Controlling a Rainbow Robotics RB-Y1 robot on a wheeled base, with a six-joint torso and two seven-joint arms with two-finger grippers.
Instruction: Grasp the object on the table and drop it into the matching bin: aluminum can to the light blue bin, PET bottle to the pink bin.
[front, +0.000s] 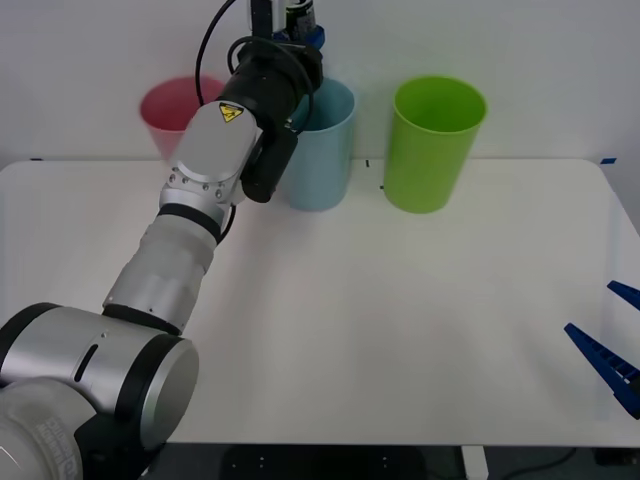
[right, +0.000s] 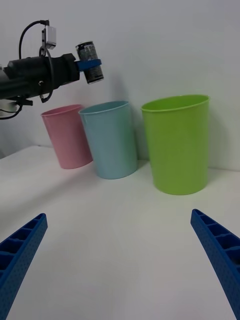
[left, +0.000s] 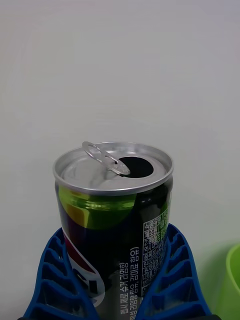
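My left gripper (front: 302, 30) is raised above the light blue bin (front: 325, 150) and is shut on the aluminum can (left: 114, 220), a small silver-topped can with a dark printed side and a lifted pull-tab. In the right wrist view the can (right: 90, 62) hangs upright in the air between the blue fingers, over the gap between the pink bin (right: 67, 136) and the light blue bin (right: 112, 140). The pink bin (front: 170, 110) is partly hidden behind my left arm. My right gripper (front: 612, 345) is held open well above the table's right edge.
A green bin (front: 433, 145) stands right of the light blue bin, all three in a row at the back of the white table (front: 400, 320). My left arm stretches over the table's left half.
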